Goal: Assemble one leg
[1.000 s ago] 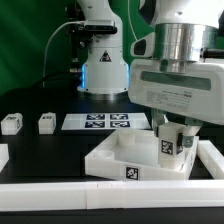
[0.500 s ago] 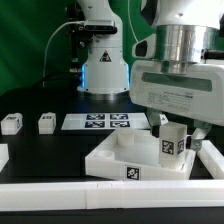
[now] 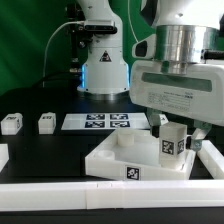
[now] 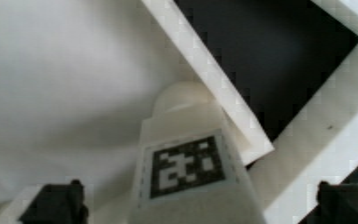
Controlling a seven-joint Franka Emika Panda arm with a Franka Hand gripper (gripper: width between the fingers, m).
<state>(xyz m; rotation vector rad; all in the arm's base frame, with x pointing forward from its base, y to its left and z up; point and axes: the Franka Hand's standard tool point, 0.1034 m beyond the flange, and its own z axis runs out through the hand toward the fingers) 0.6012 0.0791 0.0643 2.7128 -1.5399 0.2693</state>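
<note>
Black table (image 3: 40, 100) under everything, with a white rail (image 3: 100, 194) across the near edge of the exterior view. On it, near the middle, a large flat white tray-like part (image 3: 115, 160) with raised walls and a tag on its near face. Behind that, flat on the table, the marker board (image 3: 105, 122). Above the tray's corner toward the exterior view's right, the arm's bulky white wrist, and below it the gripper (image 3: 170, 128).

Standing upright in that corner, the leg (image 3: 170, 142), tag facing the camera. In the wrist view, the same leg (image 4: 190, 150) straight below the camera, seated against the tray's floor, one dark fingertip (image 4: 55, 203) on each side of it and clear space between each tip and the post. Open wide, then, by the look of it, and holding nothing; contact with the leg not visible.

Two more legs well apart on the exterior view's left: one (image 3: 11, 123) near the edge, another (image 3: 46, 122) just beside the marker board.

Step in hand, as a judgement: fixing the leg into its corner socket. How firmly seated, impossible to tell. Next move likely calls for closing squarely on the post, keeping it upright, then turning or pressing it home without tipping the tray.
</note>
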